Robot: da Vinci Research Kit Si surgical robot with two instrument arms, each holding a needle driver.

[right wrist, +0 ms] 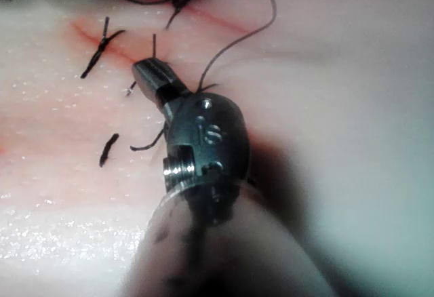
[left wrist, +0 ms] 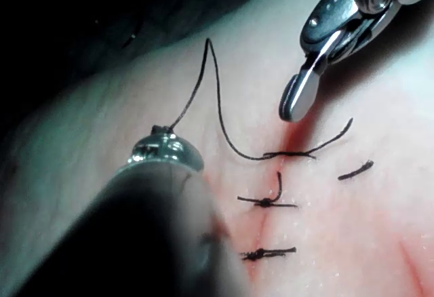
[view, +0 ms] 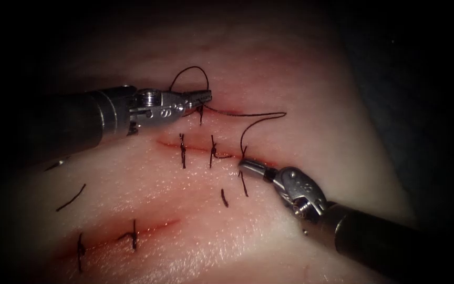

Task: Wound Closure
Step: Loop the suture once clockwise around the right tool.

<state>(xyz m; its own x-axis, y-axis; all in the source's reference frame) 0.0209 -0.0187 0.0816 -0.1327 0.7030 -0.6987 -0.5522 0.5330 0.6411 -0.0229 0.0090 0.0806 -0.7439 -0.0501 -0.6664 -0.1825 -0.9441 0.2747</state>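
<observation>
1. Pale tissue (view: pixel 300 105) under strong light, dark surround beyond; a reddened cut (view: pixel 195 148) running across it, with tied stitches (view: pixel 182 150) crossing it and a second stitched cut (view: pixel 132 234) nearer the viewer.
2. Left arm's tool (view: pixel 202 96) reaching in from the endoscope view's left, jaws pressed together on the thread (view: pixel 261 120) just above the cut's far line; a small loop of thread arching up directly behind those jaws. Probably held there to keep the strand taut and off the tissue, as a judgement.
3. From that grip, thread trailing toward the right, curving back and dropping to the right arm's tool (view: pixel 250 166).
4. Right arm's tool lying low on the tissue at the cut's right end, jaws drawn together to a narrow tip; thread meeting the tip, but whether clamped or merely passing beside it cannot be told. In the right wrist view the tip (right wrist: pixel 152 76) sitting just beside a stitch, thread rising from beside its wrist.
5. Loose cut ends of thread (view: pixel 71 198) lying scattered on the tissue, well apart from both tools.
6. Needle: a shiny pointed tip made out just below the left tool's shaft, at the left of the endoscope view.
</observation>
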